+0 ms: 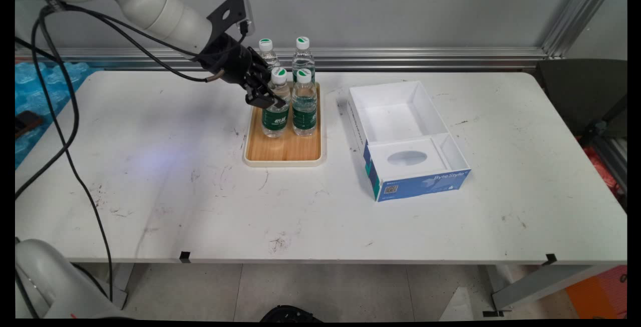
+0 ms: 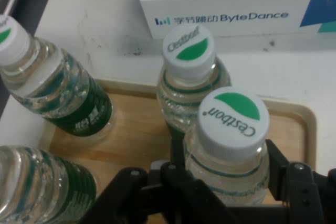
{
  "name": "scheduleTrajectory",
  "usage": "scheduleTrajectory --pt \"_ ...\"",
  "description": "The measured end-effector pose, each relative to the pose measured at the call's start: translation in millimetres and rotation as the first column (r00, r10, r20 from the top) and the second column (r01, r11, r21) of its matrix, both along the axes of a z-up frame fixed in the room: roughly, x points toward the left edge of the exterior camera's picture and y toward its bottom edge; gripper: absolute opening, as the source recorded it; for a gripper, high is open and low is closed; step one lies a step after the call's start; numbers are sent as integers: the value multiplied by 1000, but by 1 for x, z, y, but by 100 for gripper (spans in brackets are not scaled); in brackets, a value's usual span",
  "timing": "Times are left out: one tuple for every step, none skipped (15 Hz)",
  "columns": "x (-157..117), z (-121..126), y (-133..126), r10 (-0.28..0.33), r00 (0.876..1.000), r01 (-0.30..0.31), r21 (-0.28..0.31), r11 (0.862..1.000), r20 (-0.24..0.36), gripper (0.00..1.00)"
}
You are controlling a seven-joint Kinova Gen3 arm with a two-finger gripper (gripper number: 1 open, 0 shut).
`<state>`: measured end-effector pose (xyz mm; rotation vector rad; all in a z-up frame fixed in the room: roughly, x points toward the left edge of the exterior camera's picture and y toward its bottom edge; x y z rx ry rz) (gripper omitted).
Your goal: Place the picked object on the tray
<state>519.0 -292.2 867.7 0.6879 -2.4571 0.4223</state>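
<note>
The near-left bottle (image 1: 276, 104) stands upright on the wooden tray (image 1: 283, 152), in the tray's far half, and its upper body is seen flanked by the end effector (image 2: 227, 174), one finger on each side; whether the fingers press it cannot be told. The white desk (image 1: 175, 192) carries the tray and, to its right, an open blue-and-white box (image 1: 406, 139). Three more capped water bottles (image 1: 304, 101) stand beside and behind the flanked one.
</note>
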Motion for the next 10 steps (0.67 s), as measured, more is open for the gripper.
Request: scheduleTrajectory --pt "1 -3 -3 -2 1000 2 3 1000 1 0" --pt "3 -6 -4 -2 1000 2 5 1000 2 0" --pt "4 -9 -6 -3 1000 3 7 1000 3 0" --pt "5 -10 -7 -3 1000 3 8 1000 3 0" --pt "6 -12 -8 -3 1000 3 10 1000 3 0" --pt "7 -13 -9 -3 1000 3 11 1000 3 0" --pt "7 -15 -10 -3 1000 3 13 1000 3 0" --pt "8 -16 -11 -4 1000 4 15 1000 2 0" --pt "8 -18 -12 -3 1000 3 17 1000 2 0" --pt "9 -19 -13 -3 1000 3 19 1000 3 0"
